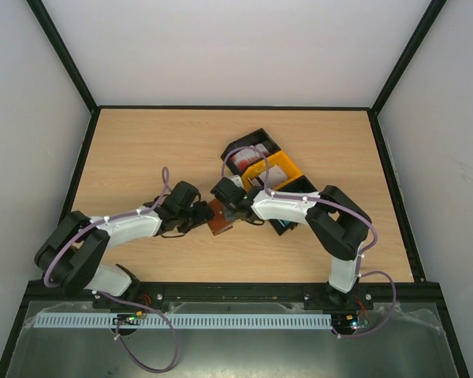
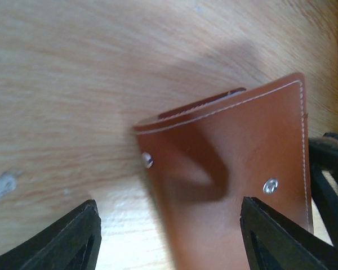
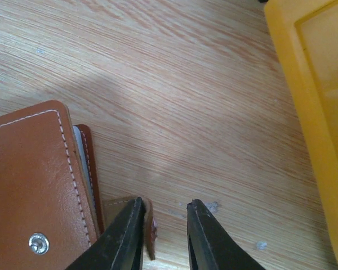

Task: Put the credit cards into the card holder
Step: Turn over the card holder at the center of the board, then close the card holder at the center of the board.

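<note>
Pale wood counter [image 1: 142, 150] carries the small brown leather folding card holder [image 1: 219, 219], with the black-and-yellow bin tray [image 1: 288, 167] just beyond it. Opening it cleanly probably means pinching only its small brown leather flap [image 3: 148, 219] while the other side is steadied. At the holder's right edge the right hand [image 3: 165, 201] is nearly closed, clamping nothing yet; on its left the left hand [image 2: 169, 203] gapes wide, straddling part of it.

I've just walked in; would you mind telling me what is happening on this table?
Both arms meet over the brown card holder lying mid-table. The left pincer is open, a finger on either side of it. The right pincer is at the holder's tab, jaws narrowly apart with nothing visibly gripped. Neither holds a card; red-and-white cards sit in the bin tray behind.
</note>
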Robot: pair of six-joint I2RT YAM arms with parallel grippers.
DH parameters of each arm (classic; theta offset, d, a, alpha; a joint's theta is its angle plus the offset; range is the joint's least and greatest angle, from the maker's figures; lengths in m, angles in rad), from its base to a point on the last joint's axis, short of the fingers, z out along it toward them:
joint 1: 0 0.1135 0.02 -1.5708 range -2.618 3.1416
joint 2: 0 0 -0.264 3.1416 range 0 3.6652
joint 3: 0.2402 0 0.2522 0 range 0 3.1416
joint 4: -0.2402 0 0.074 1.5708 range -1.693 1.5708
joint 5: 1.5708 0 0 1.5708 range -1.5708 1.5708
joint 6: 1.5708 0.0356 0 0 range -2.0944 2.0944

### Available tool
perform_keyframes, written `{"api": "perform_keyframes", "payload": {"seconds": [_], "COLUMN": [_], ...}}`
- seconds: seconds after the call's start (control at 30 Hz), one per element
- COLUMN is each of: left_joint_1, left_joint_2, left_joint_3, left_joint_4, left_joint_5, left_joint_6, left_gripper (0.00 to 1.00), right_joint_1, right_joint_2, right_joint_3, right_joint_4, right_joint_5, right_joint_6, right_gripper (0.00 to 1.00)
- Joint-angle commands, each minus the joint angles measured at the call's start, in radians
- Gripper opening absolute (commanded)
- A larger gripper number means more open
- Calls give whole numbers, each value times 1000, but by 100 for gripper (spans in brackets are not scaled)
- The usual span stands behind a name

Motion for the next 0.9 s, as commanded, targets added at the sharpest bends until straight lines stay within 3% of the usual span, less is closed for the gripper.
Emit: {"api": "perform_keyframes", "payload": {"seconds": [0.0,0.17,0.37,0.87], "left_joint_1": [-50,-85,-105,-105], "left_joint_2": [108,175,248,294], "left_joint_3": [30,40,43,54], "left_joint_4": [-180,-218,-222,-221], "left_joint_5": [-179,-251,-286,-297], "left_joint_6": [39,50,66,83], "left_gripper": [69,66,50,44], "right_joint_1": [-14,-34,-53,-86], "right_joint_2": [-8,-50,-91,-121], "right_joint_3": [3,-20,-63,-97], "right_joint_4": [10,32,76,130], "right_joint_5": [-44,-53,-85,-168], "right_joint_6": [4,36,70,92], "right_gripper": [21,24,24,8]}}
